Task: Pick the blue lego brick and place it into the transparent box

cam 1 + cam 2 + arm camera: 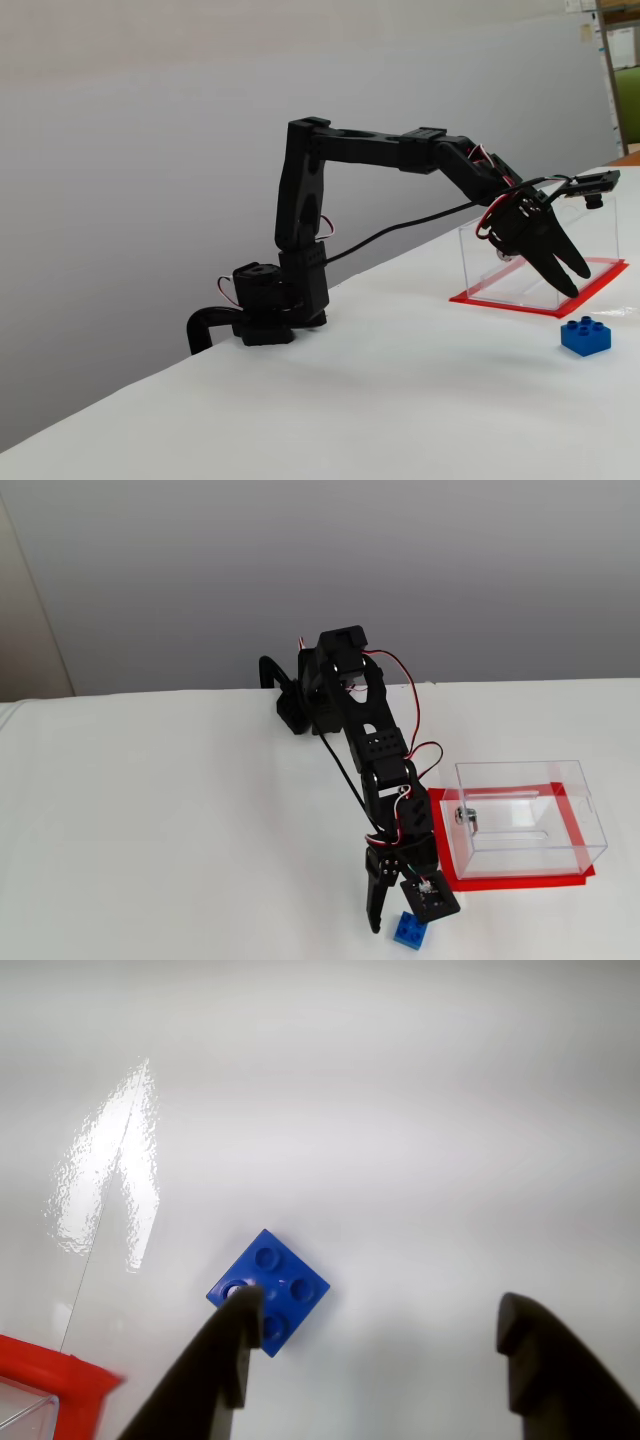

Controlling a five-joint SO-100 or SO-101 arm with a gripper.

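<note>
One white glossy tabletop [150,830], w/ one black five-joint arm [300,250] clamped at its far edge, reaching fwd & down. One transparent rectangular plastic box [525,815] on a red flat base plate, open on top, nothing inside except one small silver metal lock on a side wall; it sits just beside the arm's wrist, to the right in a fixed view. One black two-finger gripper [375,1330], fingers spread wide, holding nothing, hovering above the table. One small bright blue plastic lego brick [268,1290], 4 studs visible in wrist view, lies flat on the table outside the box, near its front corner; the left-hand finger overlaps the brick's edge in wrist view, right-hand finger well apart.
</note>
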